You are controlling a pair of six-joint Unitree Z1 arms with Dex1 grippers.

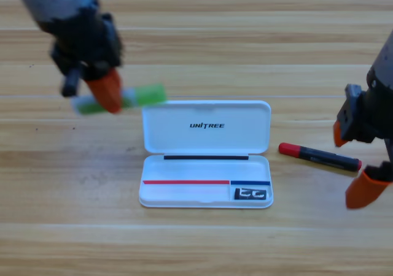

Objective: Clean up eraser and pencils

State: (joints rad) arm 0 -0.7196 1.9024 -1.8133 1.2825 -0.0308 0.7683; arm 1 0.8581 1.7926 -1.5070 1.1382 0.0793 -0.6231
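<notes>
The dark eraser with white markings lies inside the open white case, at its lower right corner. My left gripper is shut on the pale-green pencil bar, which hangs lifted above the table just left of the case's lid. The red-capped black pencil lies on the wood to the right of the case. Beside it, at the right edge, my right gripper is open, one orange jaw above the pencil's tip and one below, holding nothing.
The case's lid lies flat and open behind its tray. Bare wooden table surrounds everything.
</notes>
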